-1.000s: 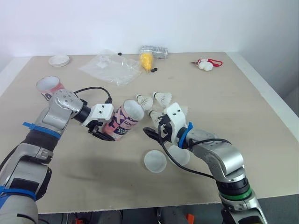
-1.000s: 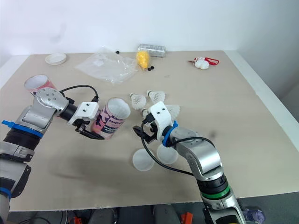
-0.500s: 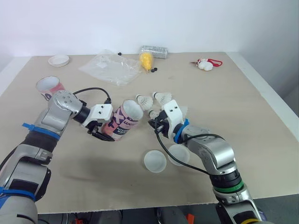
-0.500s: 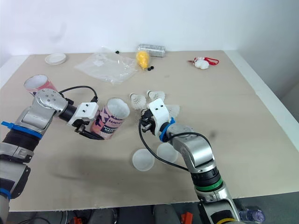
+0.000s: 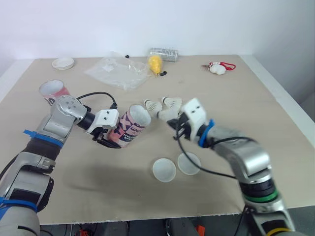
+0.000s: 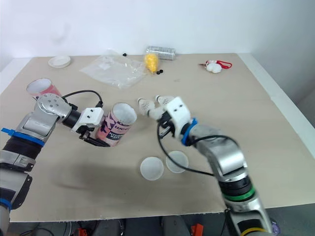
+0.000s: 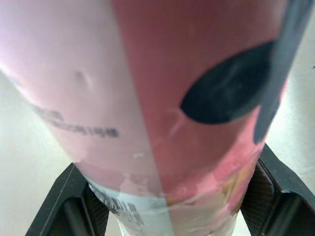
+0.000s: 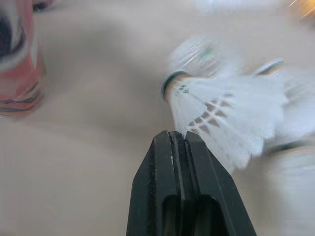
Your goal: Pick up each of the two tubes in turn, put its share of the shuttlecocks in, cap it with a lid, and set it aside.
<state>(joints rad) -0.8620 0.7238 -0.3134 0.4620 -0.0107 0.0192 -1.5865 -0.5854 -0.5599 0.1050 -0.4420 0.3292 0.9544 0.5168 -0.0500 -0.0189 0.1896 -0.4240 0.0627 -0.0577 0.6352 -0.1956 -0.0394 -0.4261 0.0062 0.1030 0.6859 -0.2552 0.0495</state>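
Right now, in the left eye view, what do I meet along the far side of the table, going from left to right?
white dish → clear bag → yellow thing → red-and-white toy
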